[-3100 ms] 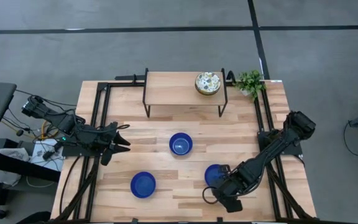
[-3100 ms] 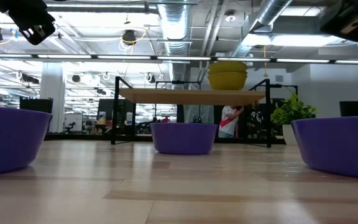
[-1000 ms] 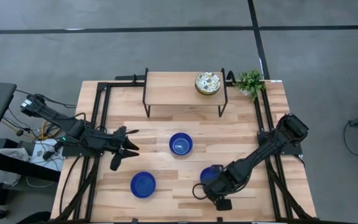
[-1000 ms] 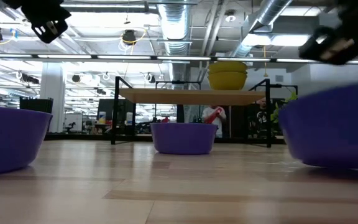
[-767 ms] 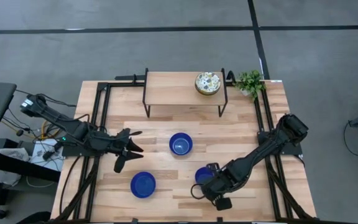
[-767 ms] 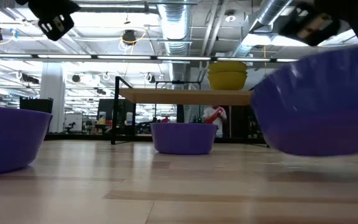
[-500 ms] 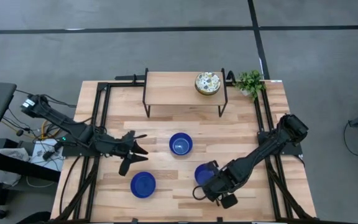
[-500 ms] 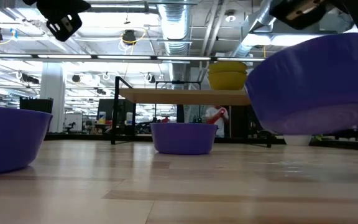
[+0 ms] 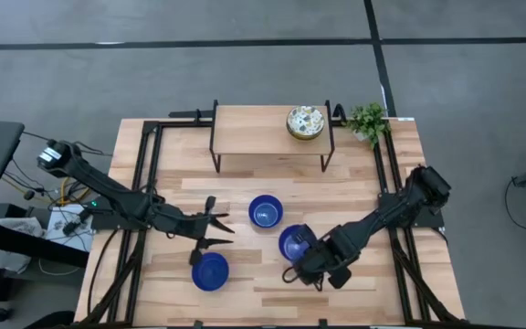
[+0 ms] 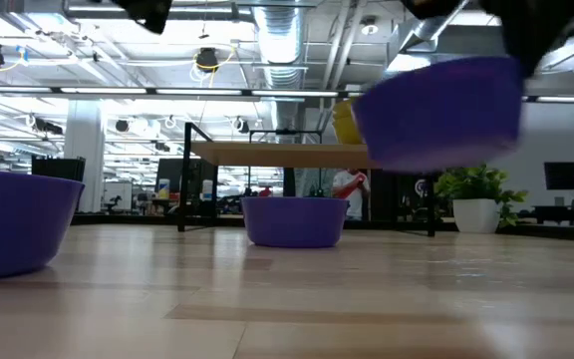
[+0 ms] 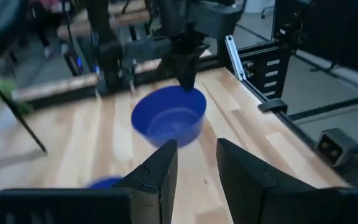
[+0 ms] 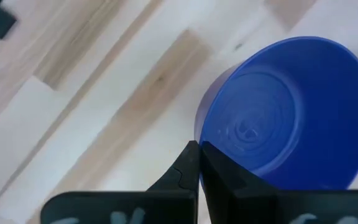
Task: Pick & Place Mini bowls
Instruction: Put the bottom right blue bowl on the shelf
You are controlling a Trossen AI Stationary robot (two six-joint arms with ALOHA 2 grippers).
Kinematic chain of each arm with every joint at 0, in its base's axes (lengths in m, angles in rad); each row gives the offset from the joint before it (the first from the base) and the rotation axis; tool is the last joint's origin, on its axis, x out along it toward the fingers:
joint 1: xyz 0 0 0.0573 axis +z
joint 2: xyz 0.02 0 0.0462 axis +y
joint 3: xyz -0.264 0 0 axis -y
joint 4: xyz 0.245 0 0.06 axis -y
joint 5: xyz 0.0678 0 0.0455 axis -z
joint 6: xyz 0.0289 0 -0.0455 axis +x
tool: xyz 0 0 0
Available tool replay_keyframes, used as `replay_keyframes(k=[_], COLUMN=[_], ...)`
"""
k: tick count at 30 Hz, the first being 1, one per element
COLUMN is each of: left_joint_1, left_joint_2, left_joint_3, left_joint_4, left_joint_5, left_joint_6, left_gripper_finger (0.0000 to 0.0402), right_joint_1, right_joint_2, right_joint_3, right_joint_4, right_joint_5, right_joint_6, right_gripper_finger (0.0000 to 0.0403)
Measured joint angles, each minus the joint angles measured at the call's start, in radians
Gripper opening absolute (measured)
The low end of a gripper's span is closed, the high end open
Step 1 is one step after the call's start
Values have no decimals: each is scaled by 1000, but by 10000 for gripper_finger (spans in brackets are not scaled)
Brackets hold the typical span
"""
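**Blue bowl up in the air**

Wooden boards make up my table (image 9: 354, 196), with a little shelf (image 9: 254, 130) at its far end. I will use the middle blue bowl (image 9: 265, 212) as my marker.

My right gripper (image 9: 297, 267) is pinched tight on the rim of a second blue bowl (image 9: 296, 243). That lifted bowl hangs clear of the wood, just beside the middle bowl, on its near right side. From table height it floats high above the boards (image 10: 438, 98).

My left gripper (image 9: 221, 223) has its fingers partly apart with nothing between them. It hovers just left of the middle bowl. A third blue bowl (image 9: 210, 271) sits on the wood, close under my left gripper, nearer to the front edge than the middle bowl.

Far behind the middle bowl, the cream flowery bowls (image 9: 305, 122) rest on the shelf, at its right end. A small green plant (image 9: 368, 121) stands just past them.
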Motion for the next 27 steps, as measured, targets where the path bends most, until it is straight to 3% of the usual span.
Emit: replay_keyframes(k=[10,16,20,27], left_joint_1=[2,2,2,2], left_joint_2=[20,19,11,4], left_joint_3=[0,0,1,1], left_joint_4=[143,165,175,176], left_joint_5=[-110,-182,-224,-290], left_joint_6=[403,590,614,614], left_gripper_finger=[112,112,112,112], right_joint_1=[-109,-193,-232,-241], right_joint_2=[0,-1,0,8], right_joint_3=[232,322,342,345], right_joint_4=[-34,-35,-58,-56], right_joint_5=[12,-84,-148,-222], right_joint_6=[-239,-378,-416,-343], right_gripper_finger=[0,0,0,0])
